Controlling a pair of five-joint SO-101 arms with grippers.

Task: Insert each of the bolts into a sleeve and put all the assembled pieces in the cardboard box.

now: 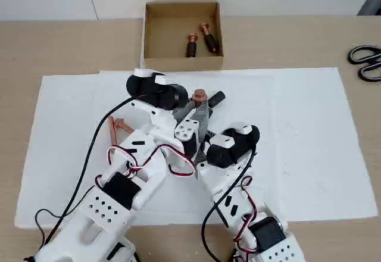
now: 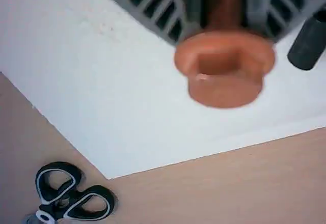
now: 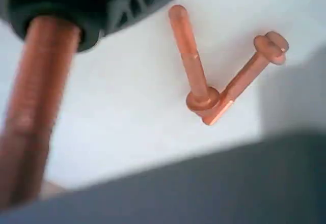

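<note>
Two seemingly light, rigid, likely slippery parts meet at the centre of the worktop (image 1: 36,47): left tool (image 2: 220,5) clenched on a copper bolt (image 2: 224,68) just under its head, right tool (image 1: 202,119) gripping the black sleeve (image 3: 56,5) over its shaft, cardboard box (image 1: 181,62) at 12 o'clock.

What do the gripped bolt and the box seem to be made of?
Bolt: probably plastic, matte copper-orange, with a dull surface and no metallic glint. Cardboard box: plain brown cardboard, matte, with thin flat walls.
</note>
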